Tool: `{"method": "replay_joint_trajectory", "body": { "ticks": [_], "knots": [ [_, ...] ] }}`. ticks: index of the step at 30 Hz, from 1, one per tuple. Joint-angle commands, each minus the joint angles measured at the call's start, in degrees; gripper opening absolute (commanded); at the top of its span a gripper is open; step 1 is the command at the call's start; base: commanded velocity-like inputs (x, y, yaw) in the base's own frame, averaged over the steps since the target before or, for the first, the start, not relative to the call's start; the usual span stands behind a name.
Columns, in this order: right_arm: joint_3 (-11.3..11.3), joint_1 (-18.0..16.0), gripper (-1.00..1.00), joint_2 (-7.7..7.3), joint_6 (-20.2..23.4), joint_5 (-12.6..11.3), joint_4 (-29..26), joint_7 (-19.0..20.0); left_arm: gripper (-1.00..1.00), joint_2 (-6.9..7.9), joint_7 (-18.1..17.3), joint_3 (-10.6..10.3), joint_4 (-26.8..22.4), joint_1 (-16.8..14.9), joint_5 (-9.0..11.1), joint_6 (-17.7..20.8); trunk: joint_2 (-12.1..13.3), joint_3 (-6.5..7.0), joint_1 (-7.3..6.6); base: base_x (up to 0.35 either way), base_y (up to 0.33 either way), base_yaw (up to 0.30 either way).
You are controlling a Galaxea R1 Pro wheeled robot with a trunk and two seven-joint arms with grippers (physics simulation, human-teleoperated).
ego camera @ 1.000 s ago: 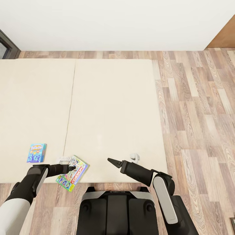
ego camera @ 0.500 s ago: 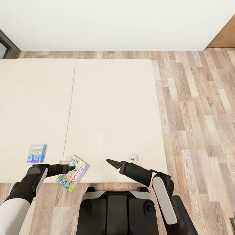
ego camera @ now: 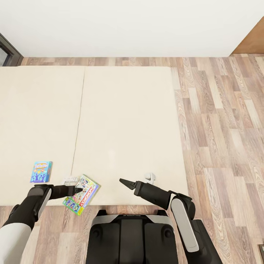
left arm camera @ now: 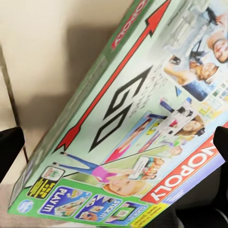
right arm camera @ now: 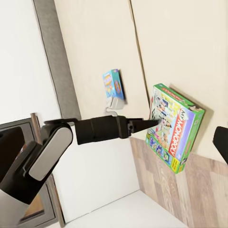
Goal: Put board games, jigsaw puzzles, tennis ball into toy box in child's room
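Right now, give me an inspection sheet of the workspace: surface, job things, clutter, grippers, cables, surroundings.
Surface: beige bed mattress with a seam running away from the robot.
Job's things: green-edged Monopoly board game lies at the near edge of the bed, partly overhanging it; small blue board game lies flat to its left.
Clutter: nothing seen on the mattress.
Grippers: left gripper at the Monopoly box, with its fingers apart on either side of it; right gripper hovers over the mattress, open or shut unclear.
Cables: nothing seen.
Surroundings: wood plank floor, white wall.
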Motion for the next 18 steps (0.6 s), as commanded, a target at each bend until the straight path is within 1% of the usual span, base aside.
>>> {"method": "replay_joint_trajectory", "body": {
  "ticks": [1,2,6,8,10,16,18],
  "knots": [
    [-0.1,0.0,1.0,0.01,0.3,0.2,0.0,0.3,1.0,0.1,-0.5,0.2,-0.1,0.0,-0.5,0.4,-0.1,-0.06,0.03,0.0,0.0,0.0],
    [-0.1,0.0,1.0,-0.03,0.3,0.2,0.1,0.3,1.0,0.22,-0.6,0.2,-0.1,0.0,-0.5,0.5,-0.1,-0.06,0.03,0.0,0.0,0.0],
    [-0.3,0.0,1.0,-0.27,0.3,0.3,0.2,0.4,1.0,1.79,-0.8,0.2,-0.4,0.0,-0.4,2.0,-0.1,-0.06,0.03,0.0,0.0,0.0],
    [-0.3,0.0,1.0,-0.33,0.3,0.3,0.2,0.4,1.0,2.78,-0.8,0.2,-0.6,0.0,-0.3,2.8,-0.1,-0.06,0.03,0.0,0.0,0.0],
    [-0.4,0.0,1.0,-0.42,0.3,0.3,0.2,0.4,1.0,4.37,-0.9,0.1,-0.7,0.0,0.0,3.7,-0.1,-0.06,0.03,0.0,0.0,0.0],
    [-0.2,0.0,1.0,-0.43,0.2,0.3,0.2,0.3,1.0,5.56,-1.2,0.2,-0.7,0.1,0.2,4.0,-0.1,-0.06,0.03,0.0,0.0,0.0],
    [-0.1,0.0,1.0,-0.44,0.2,0.3,0.2,0.3,1.0,6.11,-2.4,0.2,-0.7,0.2,0.2,4.1,-0.1,-0.06,0.03,0.0,0.0,0.0]
  ]
}}
